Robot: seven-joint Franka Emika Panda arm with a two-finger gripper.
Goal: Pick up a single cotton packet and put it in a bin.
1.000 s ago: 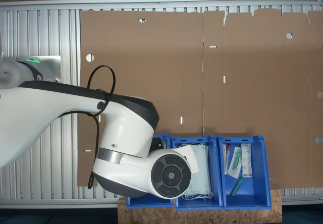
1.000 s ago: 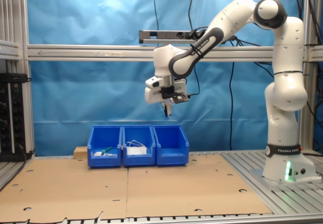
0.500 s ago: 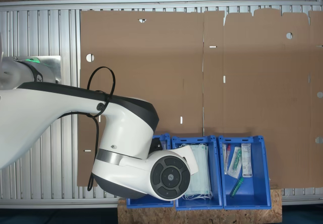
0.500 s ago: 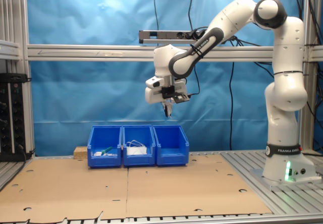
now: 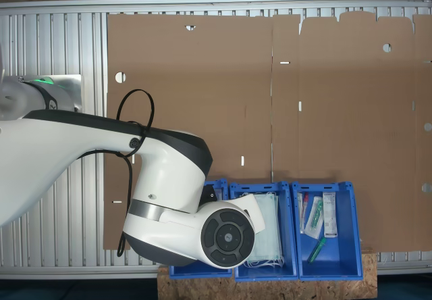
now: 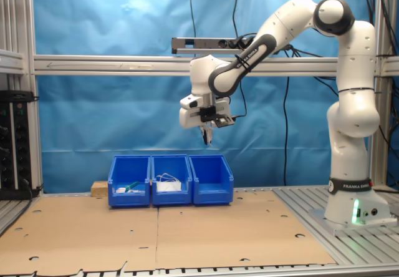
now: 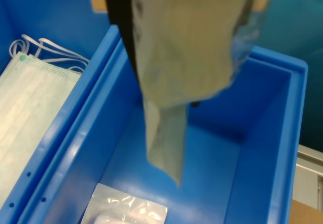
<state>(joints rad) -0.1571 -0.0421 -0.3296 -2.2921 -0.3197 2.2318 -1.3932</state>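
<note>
1. First exterior view: white arm (image 5: pixel 101 178) covers most of the bin (image 5: pixel 217 186) at the row's end; mask bin (image 5: pixel 270 229) sits in the middle, syringe bin (image 5: pixel 327 229) at the far end, all 3 at the cardboard-covered bench (image 5: pixel 304 97) edge.
2. Second exterior view: claw (image 6: pixel 206 136) hangs well above the 3 bins, over the one (image 6: pixel 212 178) on the second exterior view's right; fingers close together, a sliver between them.
3. Wrist view: claw clamped on the cotton packet (image 7: pixel 184 57), dangling above the bin's (image 7: pixel 262 148) open floor; a translucent packet (image 7: pixel 126 214) lies inside; face masks (image 7: pixel 30 113) in the neighbouring bin.
</note>
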